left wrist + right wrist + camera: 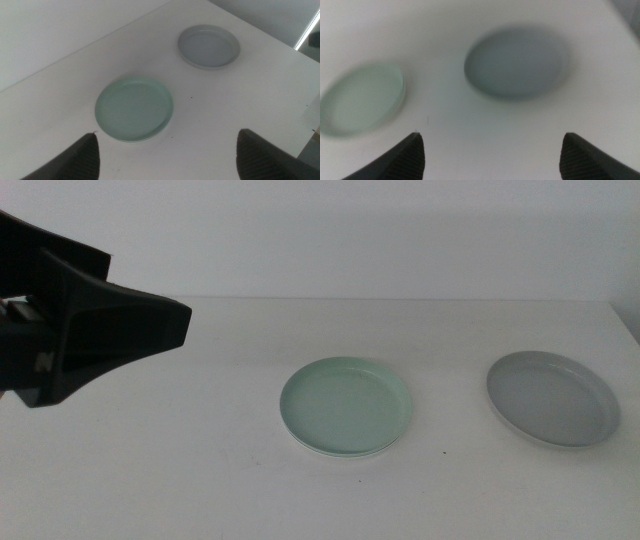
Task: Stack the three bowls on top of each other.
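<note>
Left gripper (150, 330) hangs above table's (200, 480) left side, jaws wide apart, nothing between them. You see mint green bowl (346, 406) at table centre, stacked on white bowl (300, 438) showing only as thin rim beneath. Grey bowl (553, 397) sits alone, well apart, toward right edge. Right gripper (492, 155) hovers above grey bowl's side, jaws spread, empty; blurred wrist view only.
</note>
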`<action>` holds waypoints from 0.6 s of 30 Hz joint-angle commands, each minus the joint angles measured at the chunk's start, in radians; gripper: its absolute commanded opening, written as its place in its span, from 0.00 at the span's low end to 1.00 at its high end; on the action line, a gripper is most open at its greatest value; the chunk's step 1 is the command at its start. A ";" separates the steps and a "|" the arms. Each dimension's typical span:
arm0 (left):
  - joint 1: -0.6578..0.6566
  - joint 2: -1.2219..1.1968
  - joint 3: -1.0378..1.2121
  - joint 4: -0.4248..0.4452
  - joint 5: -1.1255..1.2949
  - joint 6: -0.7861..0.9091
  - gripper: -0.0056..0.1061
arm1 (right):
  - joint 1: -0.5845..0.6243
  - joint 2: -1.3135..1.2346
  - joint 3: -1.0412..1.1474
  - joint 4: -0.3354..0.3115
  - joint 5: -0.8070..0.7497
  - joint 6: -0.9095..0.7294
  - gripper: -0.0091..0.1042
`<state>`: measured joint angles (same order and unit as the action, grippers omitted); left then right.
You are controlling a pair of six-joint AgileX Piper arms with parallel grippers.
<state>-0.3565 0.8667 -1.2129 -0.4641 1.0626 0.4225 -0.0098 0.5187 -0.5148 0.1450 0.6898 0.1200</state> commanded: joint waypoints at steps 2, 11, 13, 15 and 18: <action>-0.003 -0.006 0.002 -0.001 -0.005 -0.003 0.89 | -0.005 0.092 -0.100 0.020 0.183 -0.020 0.85; -0.003 -0.006 0.002 0.003 -0.005 -0.003 0.89 | -0.005 0.138 -0.108 0.053 0.185 0.004 0.85; -0.003 -0.006 0.002 0.003 -0.005 -0.003 0.89 | -0.005 0.161 -0.108 0.033 0.190 0.016 0.85; -0.003 -0.006 0.002 0.003 -0.005 -0.003 0.89 | -0.005 0.218 -0.125 -0.019 0.188 0.039 0.84; -0.003 -0.006 0.002 0.003 -0.005 -0.003 0.89 | -0.005 0.354 -0.171 -0.100 0.151 0.074 0.83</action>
<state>-0.3565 0.8667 -1.2129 -0.4578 1.0626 0.4225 -0.0098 0.8104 -0.6627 0.0989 0.8705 0.1758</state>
